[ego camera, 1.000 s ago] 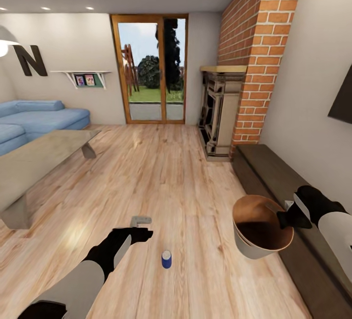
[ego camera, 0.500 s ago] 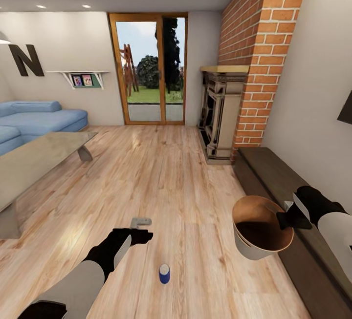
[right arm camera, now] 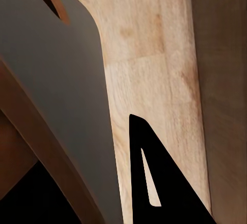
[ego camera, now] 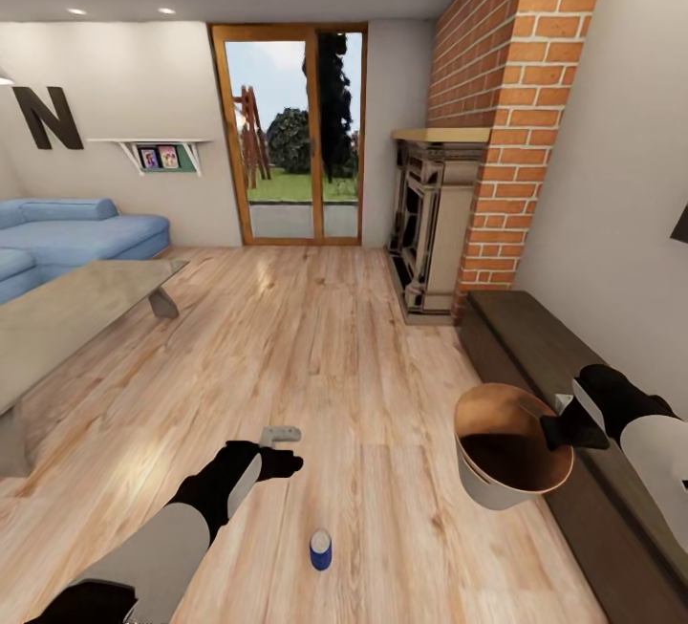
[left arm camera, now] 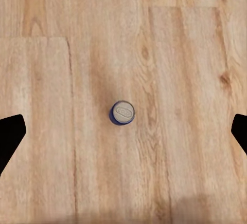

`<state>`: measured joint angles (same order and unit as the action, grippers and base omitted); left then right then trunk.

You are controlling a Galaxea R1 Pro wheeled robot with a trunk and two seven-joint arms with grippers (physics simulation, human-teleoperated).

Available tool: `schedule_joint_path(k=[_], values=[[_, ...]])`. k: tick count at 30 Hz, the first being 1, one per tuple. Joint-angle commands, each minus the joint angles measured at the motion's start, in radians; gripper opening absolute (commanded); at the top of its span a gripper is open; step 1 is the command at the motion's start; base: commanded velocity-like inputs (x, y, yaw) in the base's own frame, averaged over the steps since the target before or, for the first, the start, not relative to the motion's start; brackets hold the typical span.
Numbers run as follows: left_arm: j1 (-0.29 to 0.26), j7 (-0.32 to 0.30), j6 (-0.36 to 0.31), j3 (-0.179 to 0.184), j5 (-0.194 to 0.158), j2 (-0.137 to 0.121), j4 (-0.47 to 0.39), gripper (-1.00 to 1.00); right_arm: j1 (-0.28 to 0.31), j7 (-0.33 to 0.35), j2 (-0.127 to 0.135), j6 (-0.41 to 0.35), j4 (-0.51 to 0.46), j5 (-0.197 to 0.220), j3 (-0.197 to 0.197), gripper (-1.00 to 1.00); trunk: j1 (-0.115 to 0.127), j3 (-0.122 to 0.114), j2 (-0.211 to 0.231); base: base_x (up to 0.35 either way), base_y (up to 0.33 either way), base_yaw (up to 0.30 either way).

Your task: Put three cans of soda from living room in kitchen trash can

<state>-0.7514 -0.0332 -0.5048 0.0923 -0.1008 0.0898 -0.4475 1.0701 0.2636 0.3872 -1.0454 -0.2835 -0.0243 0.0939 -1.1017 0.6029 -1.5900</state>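
Observation:
A small blue soda can (ego camera: 320,548) with a grey top stands upright on the light wood floor of the living room. My left gripper (ego camera: 281,448) hovers open just beyond it, nothing between its fingers. The left wrist view looks straight down on the soda can (left arm camera: 122,113), with the left gripper (left arm camera: 123,135) spread wide, its fingertips at either edge. At the right, my right gripper (ego camera: 559,428) is shut on the rim of the trash can (ego camera: 483,487), held off the floor, pale grey outside and coppery brown inside. The trash can wall (right arm camera: 56,80) sits against a black finger (right arm camera: 154,183).
A grey coffee table (ego camera: 67,318) and blue sofa (ego camera: 76,232) stand at the left. A low dark bench (ego camera: 535,347) runs along the right wall under my right arm. The brick fireplace (ego camera: 430,223) and wood-framed glass doors (ego camera: 291,132) lie ahead.
The whole view has shifted as the robot rolled forward: the table slid left and the can now sits lower in the picture, nearer my left gripper. Both grips are unchanged.

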Motion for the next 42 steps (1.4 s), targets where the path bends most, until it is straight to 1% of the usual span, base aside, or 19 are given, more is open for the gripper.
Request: schedule_joint_path(k=[1,18,26,29,31,36,41,42], values=[[0.000,0.000,-0.001,0.000,0.000,0.000,0.000,1.00,0.001,0.002,0.000,-0.002,0.000,0.021,-0.005,-1.00,0.000,0.000,0.000,0.206,0.000,0.000],[-0.002,0.001,-0.004,0.000,0.001,0.000,-0.008,1.00,0.001,0.002,-0.003,-0.002,0.000,0.020,-0.003,-1.00,0.000,0.000,0.000,0.289,0.000,0.000],[-0.002,0.000,-0.005,0.000,0.001,0.004,-0.010,1.00,0.000,0.002,-0.001,-0.002,0.000,0.020,-0.003,-1.00,0.000,0.000,0.000,0.042,0.000,0.000],[-0.002,0.000,-0.005,0.000,0.001,0.010,-0.011,1.00,0.000,0.002,-0.002,-0.002,0.000,0.020,-0.003,-1.00,0.000,0.000,0.000,0.007,0.000,0.000],[-0.002,0.000,-0.005,0.000,0.001,0.020,-0.011,1.00,-0.001,0.002,-0.001,-0.002,-0.003,0.020,-0.004,-1.00,-0.008,0.006,-0.014,0.003,0.000,0.000],[-0.002,-0.001,-0.006,0.000,-0.001,0.031,-0.011,1.00,-0.001,0.002,0.002,-0.002,-0.006,0.020,-0.007,-1.00,-0.027,0.022,-0.049,0.001,0.000,0.000],[-0.004,0.000,-0.006,0.000,-0.002,0.037,-0.011,1.00,0.001,0.002,0.004,-0.002,-0.007,0.021,-0.009,-1.00,-0.046,0.042,-0.084,0.000,0.000,0.000],[-0.026,0.001,-0.006,0.000,-0.003,0.038,-0.006,1.00,0.005,0.002,0.004,-0.002,-0.007,0.021,-0.010,-1.00,-0.050,0.047,-0.091,0.000,0.000,0.000]])
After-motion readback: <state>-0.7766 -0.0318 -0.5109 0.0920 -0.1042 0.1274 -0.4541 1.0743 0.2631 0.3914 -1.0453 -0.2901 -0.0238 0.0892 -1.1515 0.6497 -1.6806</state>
